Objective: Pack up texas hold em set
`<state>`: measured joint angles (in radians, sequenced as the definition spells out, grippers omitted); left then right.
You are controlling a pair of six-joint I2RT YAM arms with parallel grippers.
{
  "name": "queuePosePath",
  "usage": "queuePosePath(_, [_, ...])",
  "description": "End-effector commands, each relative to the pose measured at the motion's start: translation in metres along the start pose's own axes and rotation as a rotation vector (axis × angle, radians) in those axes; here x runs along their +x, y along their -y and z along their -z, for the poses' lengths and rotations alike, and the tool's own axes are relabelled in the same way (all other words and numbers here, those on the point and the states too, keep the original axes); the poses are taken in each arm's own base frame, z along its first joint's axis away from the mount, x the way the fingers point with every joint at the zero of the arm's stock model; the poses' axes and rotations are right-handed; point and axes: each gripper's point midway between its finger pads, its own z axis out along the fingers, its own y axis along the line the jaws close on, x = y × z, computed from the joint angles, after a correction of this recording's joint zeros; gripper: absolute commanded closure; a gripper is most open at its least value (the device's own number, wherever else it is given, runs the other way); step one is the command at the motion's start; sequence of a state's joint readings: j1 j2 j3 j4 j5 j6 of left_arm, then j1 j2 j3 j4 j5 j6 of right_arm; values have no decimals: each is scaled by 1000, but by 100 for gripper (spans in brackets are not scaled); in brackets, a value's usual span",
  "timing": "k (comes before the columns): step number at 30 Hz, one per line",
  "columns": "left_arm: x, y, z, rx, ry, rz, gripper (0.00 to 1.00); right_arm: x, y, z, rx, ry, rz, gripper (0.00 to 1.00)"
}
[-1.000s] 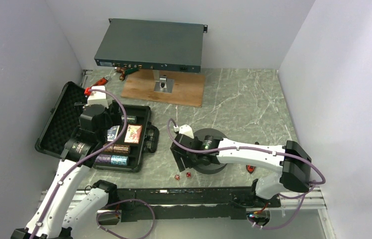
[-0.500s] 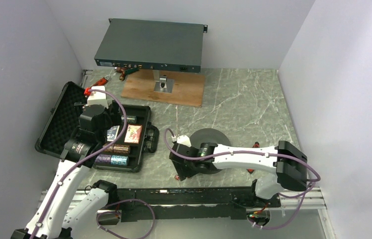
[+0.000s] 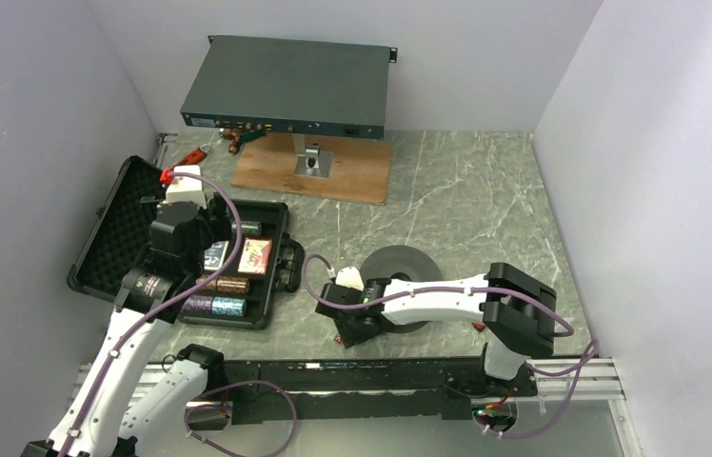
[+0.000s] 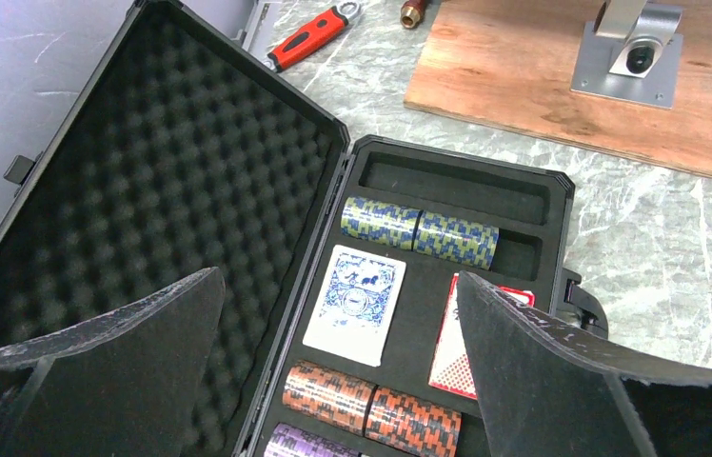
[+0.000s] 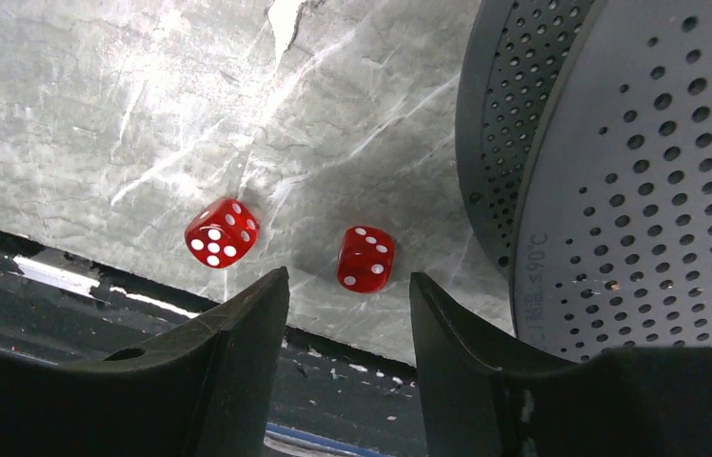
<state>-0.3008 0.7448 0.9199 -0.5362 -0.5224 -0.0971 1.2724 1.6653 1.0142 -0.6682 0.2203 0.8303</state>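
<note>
Although the top view hides the dice under it, the right hand (image 3: 350,326) sits low at the near edge of the table (image 3: 466,200), well apart from the open black briefcase (image 3: 116,233). From the left wrist, the left hand (image 4: 338,286) hangs wide open and empty over card decks (image 4: 356,303) and chip stacks (image 4: 419,231). From the right wrist, the right hand is part-open, holding nothing. One red die (image 5: 365,258) lies just ahead between its fingers, the second die (image 5: 221,232) outside them on the briefcase side, and a perforated grey disc (image 5: 619,143) stands opposite.

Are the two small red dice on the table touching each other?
Apart. The right wrist view shows a strip of bare grey marble tabletop between one small red die and the other small red die.
</note>
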Motion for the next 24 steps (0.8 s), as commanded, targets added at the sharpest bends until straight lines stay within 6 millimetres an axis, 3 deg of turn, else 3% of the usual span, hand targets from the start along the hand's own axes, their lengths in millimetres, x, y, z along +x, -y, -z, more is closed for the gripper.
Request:
queuePosePath(1, [-10,-5,2,-23,40,11,2,-12,2,1,21,54,-27,48])
queuePosePath(24, [-8,-4,0,-23,32,1,2,-14,11,-10,66,48,-21,72])
